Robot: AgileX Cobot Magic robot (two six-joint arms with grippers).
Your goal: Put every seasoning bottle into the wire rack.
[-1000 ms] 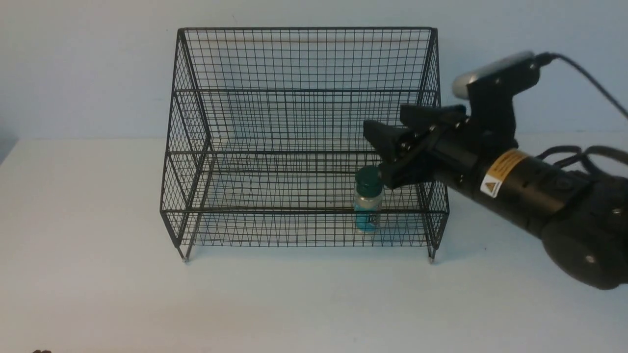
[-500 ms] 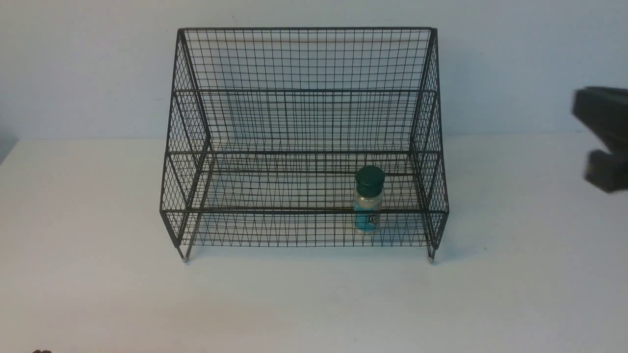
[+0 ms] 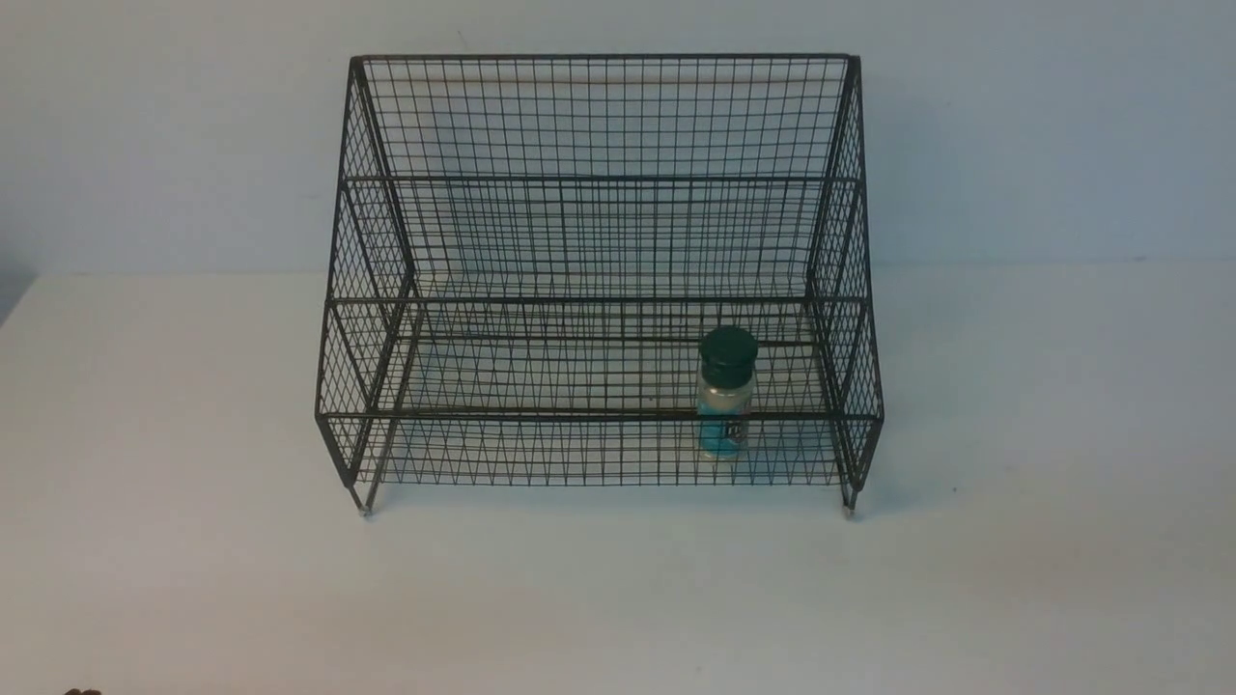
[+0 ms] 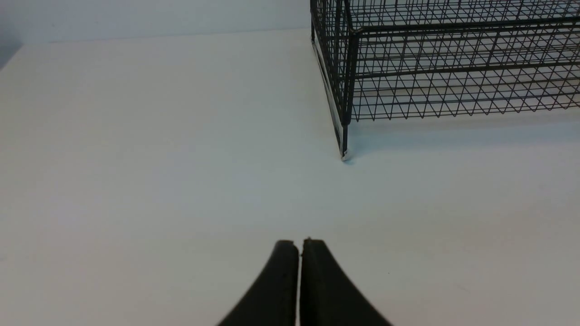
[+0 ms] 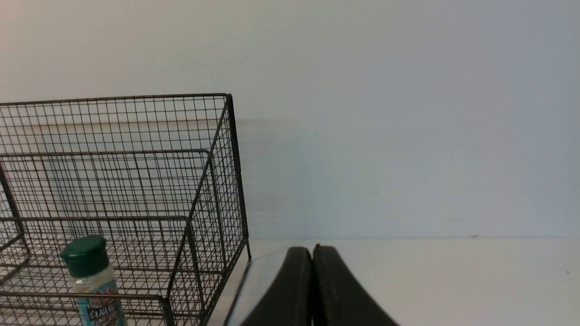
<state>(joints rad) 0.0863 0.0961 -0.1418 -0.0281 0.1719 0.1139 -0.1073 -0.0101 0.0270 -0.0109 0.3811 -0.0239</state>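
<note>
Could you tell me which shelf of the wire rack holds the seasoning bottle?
The lowest, front shelf of the black wire-mesh rack: the small clear green-capped seasoning bottle stands upright there; the higher shelves hold nothing.

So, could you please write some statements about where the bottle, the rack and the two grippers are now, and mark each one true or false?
1. The seasoning bottle stands upright inside the wire rack. True.
2. The bottle is on the highest level of the rack. False: it stands low at the front, near the rack's right end.
3. The right gripper holds the bottle. False: its jaws are shut on nothing, outside the rack and apart from the bottle.
4. The left gripper is shut, over the table. True.
5. The bottle has no cap. False: a dark green cap is on it.
</note>
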